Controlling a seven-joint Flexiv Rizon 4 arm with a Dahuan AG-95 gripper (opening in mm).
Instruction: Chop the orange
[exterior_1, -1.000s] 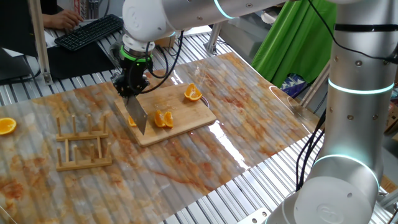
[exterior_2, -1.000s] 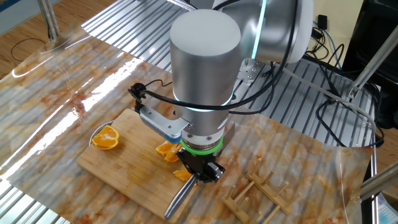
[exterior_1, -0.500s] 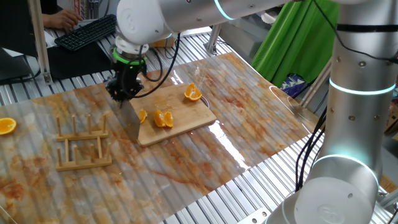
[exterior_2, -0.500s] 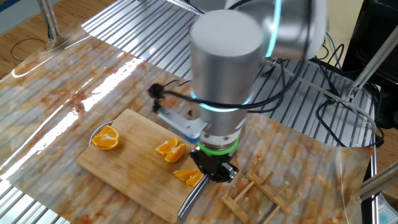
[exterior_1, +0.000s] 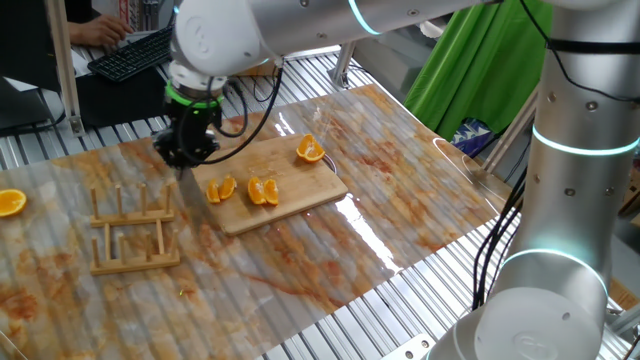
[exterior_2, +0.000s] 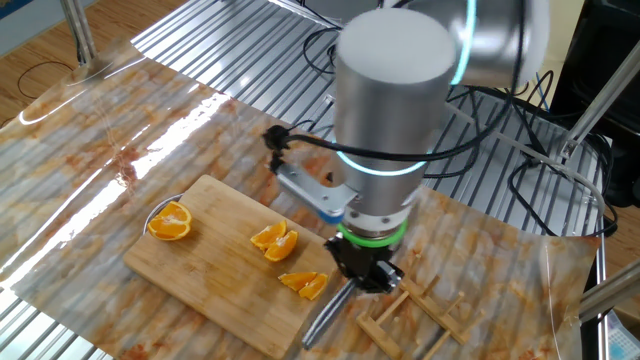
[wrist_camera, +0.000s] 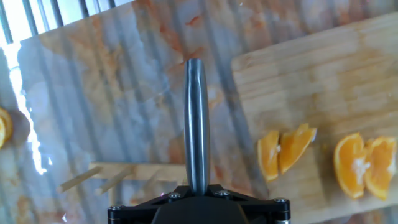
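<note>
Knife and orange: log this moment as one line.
fingers: shut on knife | knife: off board, beside rack | orange: cut wedges on board

Gripper points down, just off the left edge of the wooden board, jaws clamped on a knife; blade hangs below, over the table. On the board: two orange wedges near its left end, a second wedge pair just beside them at centre, one dome-shaped half near the far right corner. Wooden rack left of the board, apart. Another orange half at the table's left edge. Keyboard behind.
</note>
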